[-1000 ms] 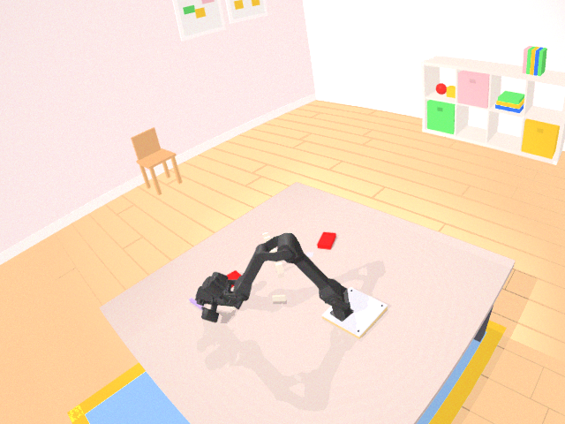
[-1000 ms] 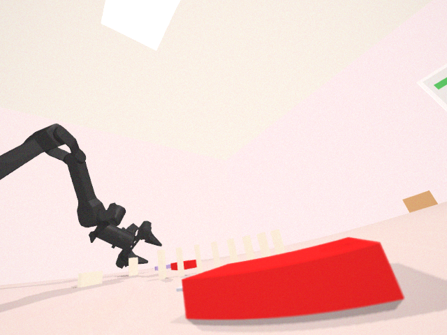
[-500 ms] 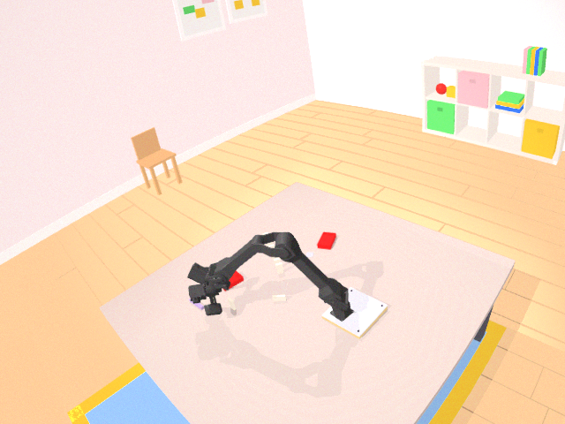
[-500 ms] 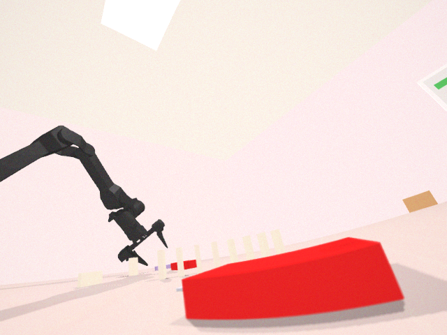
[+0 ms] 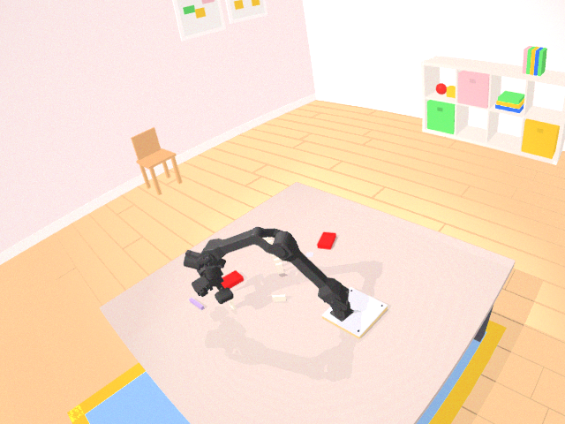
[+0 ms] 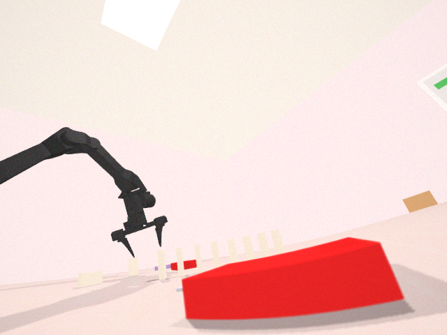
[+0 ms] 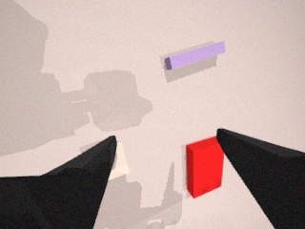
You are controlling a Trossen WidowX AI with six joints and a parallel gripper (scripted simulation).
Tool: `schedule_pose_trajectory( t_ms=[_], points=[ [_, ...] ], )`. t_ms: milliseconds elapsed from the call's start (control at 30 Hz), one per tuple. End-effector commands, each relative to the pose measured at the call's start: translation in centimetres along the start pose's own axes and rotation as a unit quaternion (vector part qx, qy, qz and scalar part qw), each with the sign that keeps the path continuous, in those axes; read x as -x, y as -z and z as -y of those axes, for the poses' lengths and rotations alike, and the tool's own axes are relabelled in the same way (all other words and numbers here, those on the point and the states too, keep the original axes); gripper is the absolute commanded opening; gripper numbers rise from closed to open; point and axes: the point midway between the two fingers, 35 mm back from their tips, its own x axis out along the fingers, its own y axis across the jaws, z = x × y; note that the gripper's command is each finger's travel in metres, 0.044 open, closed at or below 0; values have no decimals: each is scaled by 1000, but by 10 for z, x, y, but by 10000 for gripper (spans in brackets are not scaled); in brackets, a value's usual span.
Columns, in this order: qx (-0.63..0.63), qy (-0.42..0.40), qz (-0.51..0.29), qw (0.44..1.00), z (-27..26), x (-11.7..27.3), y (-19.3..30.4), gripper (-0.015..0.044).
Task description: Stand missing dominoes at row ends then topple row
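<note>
My gripper (image 5: 212,292) (image 6: 147,251) (image 7: 167,135) is open and empty, its fingers pointing down above the table. A cream domino (image 5: 232,305) (image 6: 133,267) (image 7: 123,164) appears to stand upright by itself below it, partly hidden by a finger in the wrist view. Another cream domino (image 5: 278,298) (image 6: 89,278) lies on its side, nearer the arm's base. The row's near end domino (image 5: 279,267) (image 6: 162,264) stands upright, and several more stand behind it up to the far end domino (image 6: 277,239). The arm hides part of the row in the top view.
One red block (image 5: 232,279) (image 6: 188,264) (image 7: 205,169) lies near the gripper. Another red block (image 5: 327,240) (image 6: 288,288) lies on the row's other side. A purple bar (image 5: 196,303) (image 6: 157,268) (image 7: 197,54) lies beyond the gripper. A small pale flat piece (image 5: 310,253) (image 6: 179,289) lies between row and second block.
</note>
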Motion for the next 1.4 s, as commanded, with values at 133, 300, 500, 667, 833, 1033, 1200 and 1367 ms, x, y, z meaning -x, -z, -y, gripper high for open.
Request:
schedule_pose_trajectory(
  t_ms=[133,300,500,667,833,1033,1200,1367],
  points=[
    [70,-147,-26,986,-25,52,29,440],
    [70,-147,-26,986,-25,52,29,440],
    [70,-147,-26,986,-26,48,29,440],
    [70,-147,-26,986,-34,17,30,440],
    [70,-147,-26,986,-43,-9,34,440],
    [70,-147,-26,986,-44,-12,34,440],
    [70,-147,-26,986,-47,-20,35,440],
    [70,-147,-26,986,-48,-24,35,414]
  ],
)
